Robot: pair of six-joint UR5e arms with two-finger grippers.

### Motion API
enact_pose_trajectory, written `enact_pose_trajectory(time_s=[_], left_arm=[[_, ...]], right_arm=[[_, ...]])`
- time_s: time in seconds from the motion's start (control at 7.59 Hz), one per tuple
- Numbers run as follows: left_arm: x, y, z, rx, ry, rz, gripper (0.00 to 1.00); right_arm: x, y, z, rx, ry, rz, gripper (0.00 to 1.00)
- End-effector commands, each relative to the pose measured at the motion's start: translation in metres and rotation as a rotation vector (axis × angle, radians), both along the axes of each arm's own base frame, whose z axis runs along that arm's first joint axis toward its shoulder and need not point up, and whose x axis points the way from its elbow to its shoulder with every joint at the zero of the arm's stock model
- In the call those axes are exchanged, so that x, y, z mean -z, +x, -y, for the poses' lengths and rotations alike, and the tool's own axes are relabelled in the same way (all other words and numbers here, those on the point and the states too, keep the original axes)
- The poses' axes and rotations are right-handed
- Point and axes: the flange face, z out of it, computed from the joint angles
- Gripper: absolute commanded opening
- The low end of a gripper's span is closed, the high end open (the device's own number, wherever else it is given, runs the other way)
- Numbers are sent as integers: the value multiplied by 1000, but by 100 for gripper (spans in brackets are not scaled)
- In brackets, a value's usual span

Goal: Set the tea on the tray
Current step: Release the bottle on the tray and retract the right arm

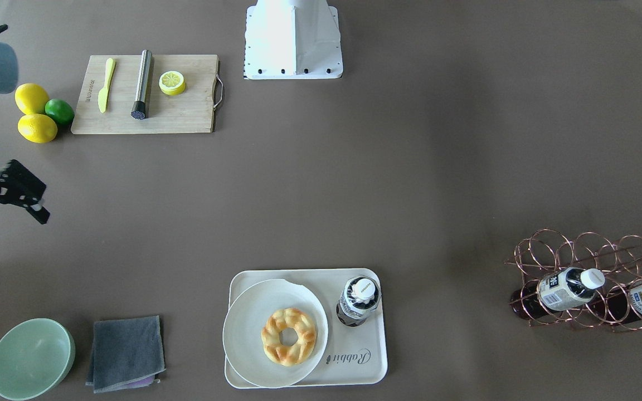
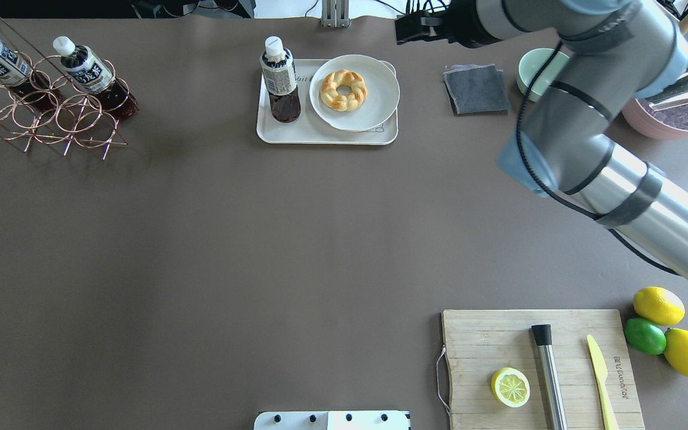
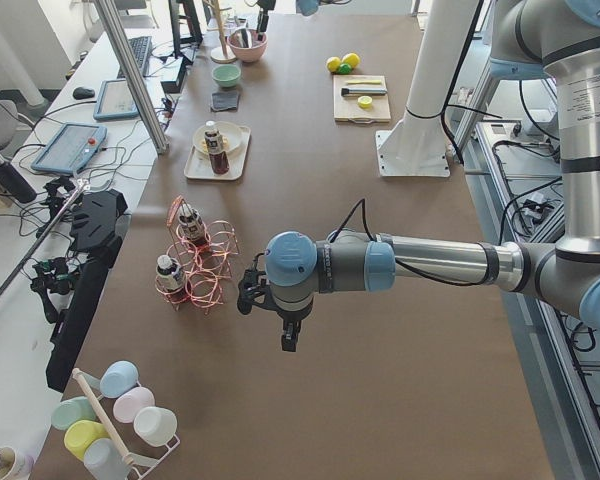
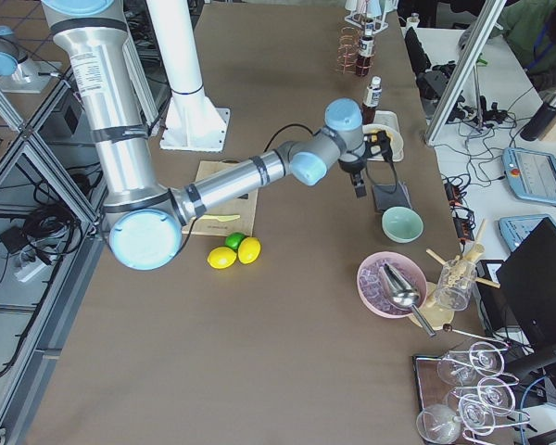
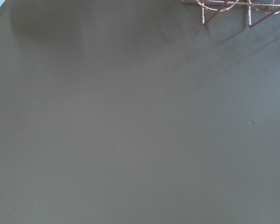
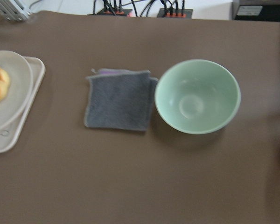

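The tea (image 1: 359,301) is a small bottle of dark liquid with a white cap. It stands upright on the cream tray (image 1: 365,362), beside a round plate. It also shows in the overhead view (image 2: 279,83) on the tray (image 2: 320,137). My right gripper (image 1: 11,223) hovers well off to the side of the tray, above the table near the grey cloth, with its jaws apart and empty; in the overhead view it (image 2: 407,30) is at the far edge. My left gripper (image 3: 280,325) shows only in the left side view, near the copper rack; it is empty, but I cannot tell whether it is open or closed.
A copper wire rack (image 2: 45,113) holds two more tea bottles (image 2: 90,71). The plate (image 2: 374,101) carries a doughnut (image 2: 344,89). A grey cloth (image 6: 119,100) and green bowl (image 6: 197,95) lie beside the tray. A cutting board (image 2: 535,364), lemons (image 2: 657,304) and a lime sit near the robot.
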Motion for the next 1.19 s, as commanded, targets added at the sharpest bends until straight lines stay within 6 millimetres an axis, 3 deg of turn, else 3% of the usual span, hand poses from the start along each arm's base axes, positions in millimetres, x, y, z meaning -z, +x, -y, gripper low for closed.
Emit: enact_pose_trajectory(time_s=[0.0, 0.13, 0.26, 0.4, 0.53, 0.79, 0.92, 1.05], left_arm=[[1, 0, 0, 0, 3, 1, 99], [1, -1, 0, 2, 1, 0, 99], [1, 0, 0, 0, 1, 1, 99], [1, 0, 1, 0, 4, 1, 99], [2, 0, 1, 0, 6, 2, 99], [5, 0, 1, 0, 13, 0, 99], [6, 0, 1, 0, 15, 1, 99], [6, -1, 0, 1, 16, 1, 99]], right_arm=[[-202, 130, -111, 55, -150, -149, 100], [-262, 163, -152, 5, -292, -168, 100], [-311, 193, -178, -58, -415, -194, 100], [-344, 205, -189, -70, -485, -253, 100], [-358, 219, -197, -48, -520, -286, 100], [-355, 262, -196, 34, -488, -296, 100], [-350, 267, -196, 66, -462, -301, 100], [-332, 261, -181, 78, -422, -337, 100]])
